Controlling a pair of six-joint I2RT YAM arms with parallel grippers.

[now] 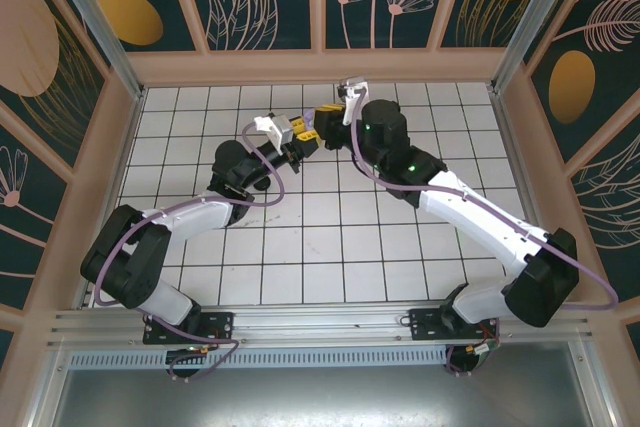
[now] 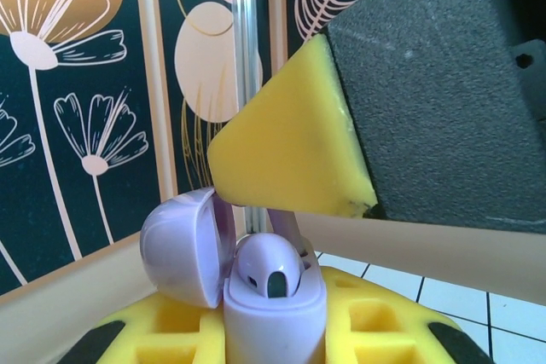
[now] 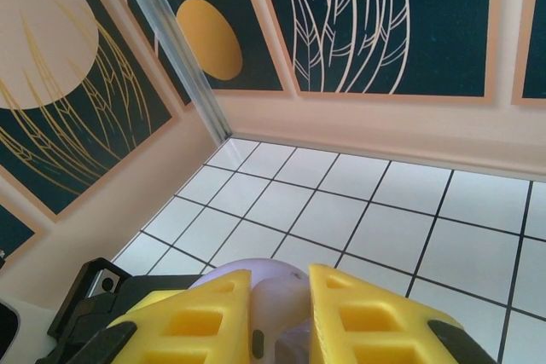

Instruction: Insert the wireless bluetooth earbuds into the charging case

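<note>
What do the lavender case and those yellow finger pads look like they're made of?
Lavender case: probably hard molded plastic, smooth, with a soft sheen on its open lid. Yellow finger pads: look like foam or soft rubber, matte, with a smooth surface and slightly ragged edges.

White tile floor [image 1: 330, 237], dark floral wall panels [image 1: 250, 27], prob. alu. posts [image 1: 92, 19].

The table [image 1: 330, 247] is a white tiled surface ruled with thin dark grid lines, filling the middle of the top view. A raised beige rim [image 1: 320, 69] borders its top, left and right sides. Along its bottom edge runs an aluminium rail [image 1: 320, 319], carrying the left arm's base [image 1: 190, 327] at lower left and the right arm's base [image 1: 447, 323] at lower right.
</note>
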